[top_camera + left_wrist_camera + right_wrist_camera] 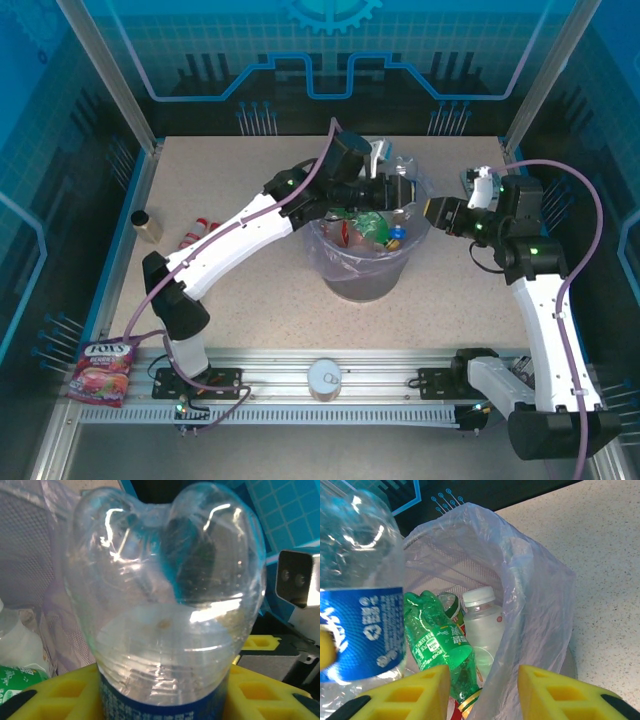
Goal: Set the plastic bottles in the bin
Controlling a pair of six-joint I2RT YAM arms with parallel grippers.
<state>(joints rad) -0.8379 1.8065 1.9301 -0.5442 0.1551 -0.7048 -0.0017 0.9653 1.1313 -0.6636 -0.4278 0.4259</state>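
The blue-labelled bottle (165,605) hangs in the air over the bin (362,285), above the far right part of its mouth. It is clamped at its label band between the left fingers (60,695), which are closed onto it from both sides. Its long axis seems to run crosswise to those fingers, clear base pointing toward the back of the counter (250,320), so the bottle lies roughly level rather than neck-down. Beneath it, inside the bag-lined bin, lie a green bottle (437,640) and a white-capped bottle (482,620). The coming move turns on that over-and-under relation: the bottle's body looks to be above the opening but close to the rim. Letting go here should drop it in only if the base does not catch the bag's edge, and a slight reach toward the bin's middle would be safer. The right fingers (420,695) sit just beside the bin's right rim, part open, with the bag (535,605) seen beyond the clear gap. Red-capped bottles (197,235) lie near the counter's left edge, nearer the left arm
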